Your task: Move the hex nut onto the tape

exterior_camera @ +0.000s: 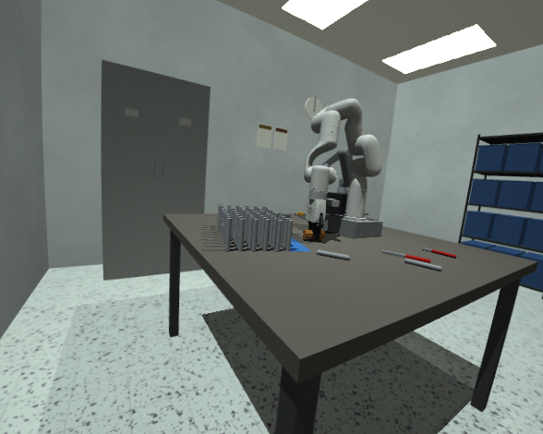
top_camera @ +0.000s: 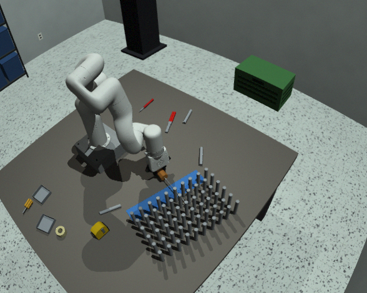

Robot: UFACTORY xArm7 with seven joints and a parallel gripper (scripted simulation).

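My gripper [top_camera: 160,171] is shut on the orange-brown handle of the hook pick [top_camera: 162,175]. It holds the pick low over the table, beside the blue strip of tape [top_camera: 163,194]. The pick's thin shaft [top_camera: 168,184] slants over the tape into the near rows of the grey upright spacers [top_camera: 183,211]. I cannot make out the hook tip or the hex nut among the spacers. In the side view the gripper [exterior_camera: 315,232] and the handle [exterior_camera: 313,234] sit just to the right of the spacers [exterior_camera: 255,228], with a corner of the tape [exterior_camera: 299,246] showing.
Loose grey rods [top_camera: 200,155] [top_camera: 110,209] [top_camera: 187,116] and red-handled tools [top_camera: 170,121] [top_camera: 146,105] lie on the table. A yellow tape measure [top_camera: 99,230], a tape roll [top_camera: 60,230], two square trays [top_camera: 41,194] [top_camera: 45,224] and a small yellow screwdriver [top_camera: 27,204] lie at the left.
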